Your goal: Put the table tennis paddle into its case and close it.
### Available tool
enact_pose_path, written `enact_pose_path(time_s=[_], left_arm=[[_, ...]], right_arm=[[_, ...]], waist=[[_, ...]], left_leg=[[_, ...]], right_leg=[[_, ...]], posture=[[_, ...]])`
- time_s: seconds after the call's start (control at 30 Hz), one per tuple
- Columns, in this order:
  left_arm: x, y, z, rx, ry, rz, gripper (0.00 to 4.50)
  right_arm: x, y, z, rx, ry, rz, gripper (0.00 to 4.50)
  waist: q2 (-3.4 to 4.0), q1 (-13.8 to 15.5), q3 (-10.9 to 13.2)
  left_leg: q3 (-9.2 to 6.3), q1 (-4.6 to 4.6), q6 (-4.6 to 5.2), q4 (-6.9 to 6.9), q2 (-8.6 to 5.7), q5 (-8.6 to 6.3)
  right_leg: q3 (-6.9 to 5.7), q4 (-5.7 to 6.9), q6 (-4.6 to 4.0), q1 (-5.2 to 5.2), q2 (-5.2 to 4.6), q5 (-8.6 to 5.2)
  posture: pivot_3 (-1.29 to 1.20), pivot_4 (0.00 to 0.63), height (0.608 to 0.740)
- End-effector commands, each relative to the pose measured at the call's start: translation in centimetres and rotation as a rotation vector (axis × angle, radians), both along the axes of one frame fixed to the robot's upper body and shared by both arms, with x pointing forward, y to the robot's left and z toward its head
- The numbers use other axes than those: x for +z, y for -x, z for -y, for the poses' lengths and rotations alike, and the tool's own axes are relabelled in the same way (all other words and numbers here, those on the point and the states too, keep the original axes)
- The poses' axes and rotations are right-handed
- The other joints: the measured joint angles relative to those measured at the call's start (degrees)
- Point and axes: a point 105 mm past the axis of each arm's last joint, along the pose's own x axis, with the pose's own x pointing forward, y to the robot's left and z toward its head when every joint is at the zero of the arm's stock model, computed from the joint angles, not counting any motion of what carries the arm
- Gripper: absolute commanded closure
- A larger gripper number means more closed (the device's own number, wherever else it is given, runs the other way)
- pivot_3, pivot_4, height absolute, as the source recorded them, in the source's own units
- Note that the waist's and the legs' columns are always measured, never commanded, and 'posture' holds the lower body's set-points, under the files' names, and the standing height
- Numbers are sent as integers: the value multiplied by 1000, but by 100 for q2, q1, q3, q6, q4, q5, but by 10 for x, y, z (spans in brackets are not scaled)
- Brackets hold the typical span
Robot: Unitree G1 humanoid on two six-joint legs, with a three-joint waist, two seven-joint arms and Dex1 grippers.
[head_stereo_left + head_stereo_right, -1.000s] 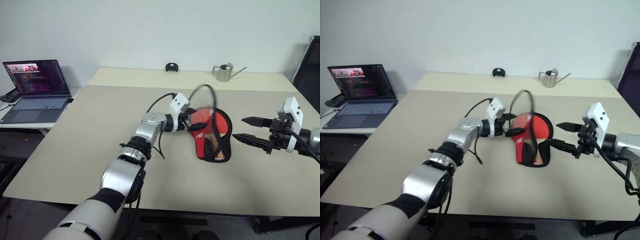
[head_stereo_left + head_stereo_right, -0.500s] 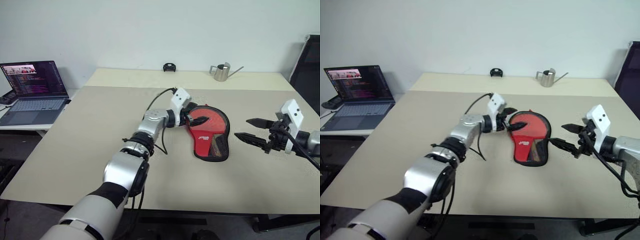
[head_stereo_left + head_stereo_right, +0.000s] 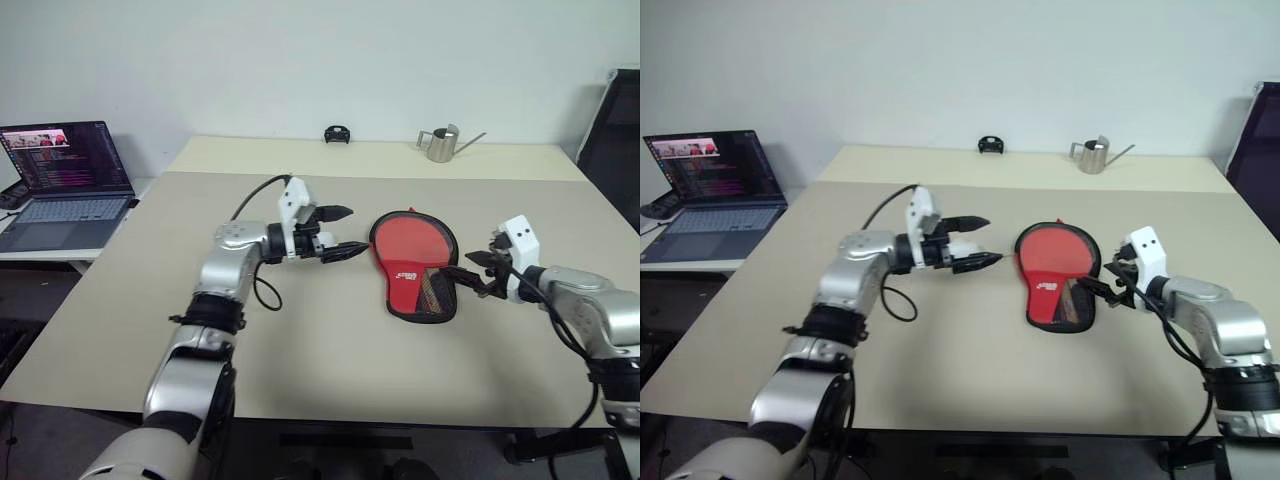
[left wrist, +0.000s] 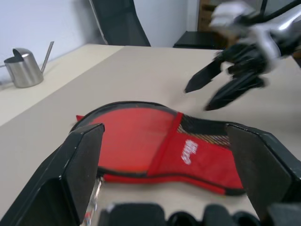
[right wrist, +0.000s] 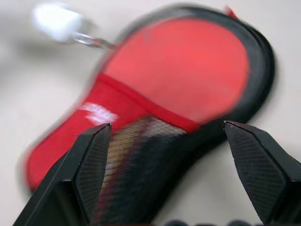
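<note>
The case (image 3: pixel 443 312) lies flat on the tan table (image 3: pixel 300 340), its flap down, with a black zip rim around its red front. The table tennis paddle's red face (image 3: pixel 412 238) rests in it, white lettering is on the case's front, and the striped handle shows through the grey mesh pocket (image 3: pixel 436 292). My left gripper (image 3: pixel 355 230) hovers open a short way left of the case, pointing at it, with nothing in it. My right gripper (image 3: pixel 458 270) is open at the case's right edge by the mesh pocket, fingertips just over the rim. In the left wrist view, the case (image 4: pixel 136 136) lies ahead.
An open laptop (image 3: pixel 65 170) sits on a side table at the left. A metal watering can (image 3: pixel 440 145) and a small black object (image 3: pixel 338 134) stand on the back table. A dark chair (image 3: pixel 618 120) is at the far right.
The case's flap, lifted a second ago, now lies flat. My left gripper has drawn back to the left, away from the case. My right gripper has come in to the case's right edge.
</note>
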Motion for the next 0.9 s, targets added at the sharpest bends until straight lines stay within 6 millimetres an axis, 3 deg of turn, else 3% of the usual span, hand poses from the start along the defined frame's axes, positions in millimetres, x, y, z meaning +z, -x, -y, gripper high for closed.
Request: enact_pose_path(time_s=[0.03, 0.3, 0.47, 0.8, 0.9], left_arm=[[27, 17, -8, -30, 32, 38, 0], [30, 23, -27, 41, 9, 37, 0], [30, 23, -27, 49, 8, 37, 0], [31, 23, -26, 51, 6, 41, 0], [31, 23, -26, 52, 4, 42, 0]], right_arm=[[7, -9, -2, -8, 11, 28, 367], [-15, -19, 1, -22, 52, -36, 367], [-30, -19, 0, 2, 92, -98, 367], [-38, -19, -22, 91, 53, -172, 367], [-40, -21, -25, 86, 44, -182, 937]], waist=[[0, -7, 0], [1, -15, 0], [0, -37, -1], [1, -87, -1], [2, -101, -2]], left_leg=[[-1, -1, -1, 0, 0, 1], [-1, 2, -1, 2, -3, 1], [0, 3, -1, 2, -2, 0], [1, 6, -1, 1, 0, 0], [3, 9, -1, 1, 3, 0]], right_leg=[[-1, 0, 0, 0, 0, 0], [-2, -1, 0, 3, 0, 0], [-2, 0, 0, 4, 0, 0], [-1, 1, 0, 5, 1, 0], [2, 2, -1, 5, 3, 0]], posture=[[0, 150, 740], [0, 150, 740], [0, 150, 740], [0, 150, 740], [0, 150, 740]])
